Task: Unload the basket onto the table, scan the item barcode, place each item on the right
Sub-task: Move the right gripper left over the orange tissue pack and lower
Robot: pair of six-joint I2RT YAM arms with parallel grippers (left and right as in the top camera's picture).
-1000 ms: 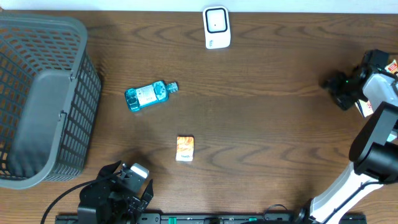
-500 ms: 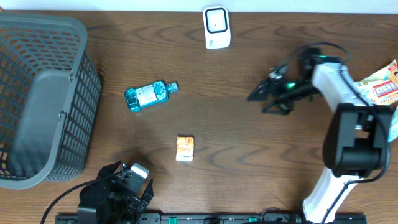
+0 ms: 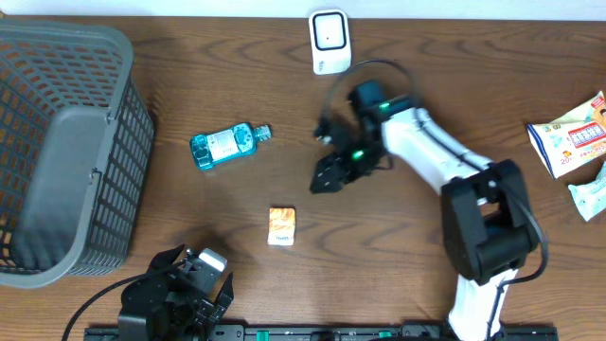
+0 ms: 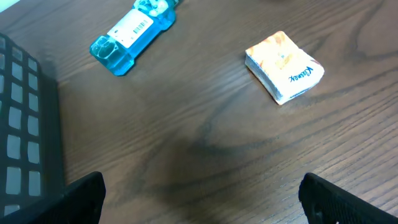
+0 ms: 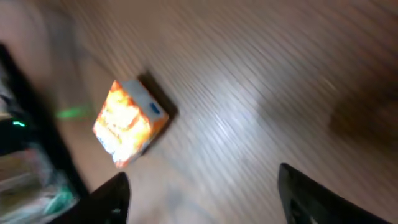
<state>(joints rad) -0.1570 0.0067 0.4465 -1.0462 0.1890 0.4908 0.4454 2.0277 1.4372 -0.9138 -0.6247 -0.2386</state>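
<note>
Grey plastic basket (image 3: pixel 133 161) with mesh walls at the far left of the brown wooden table (image 3: pixel 398 275): just one. Open at the top, with only its own grey bottom on view inside.

Below it, at the near edge, the black left gripper (image 3: pixel 180 284), one of two. In the left wrist view, fingers (image 4: pixel 84 202) spread wide apart, gripping nothing, low over bare wood.

Next, one clear blue plastic bottle (image 3: pixel 225 145) with a white label, lying on its side, near the basket but not touching it.

A little further right and nearer the front, one small orange and white pack (image 3: pixel 282 226), flat on the wood, apart from everything else. Blurred in the right wrist view, but the same pack.

Near the middle, the black right gripper (image 3: pixel 327 175), to the right of the bottle and further back than the pack, touching neither. Fingers (image 5: pixel 112 205) well apart, holding nothing.

At the back edge, beyond that gripper, one white scanner (image 3: pixel 330 42) with a dark-framed pale window, on its own.

At the far right, two crinkly packets: one bright packet (image 3: pixel 571 135) with red print, and one pale packet (image 3: pixel 592 188) nearer the front, cut off by the edge. Both well apart from the pack and the bottle.
</note>
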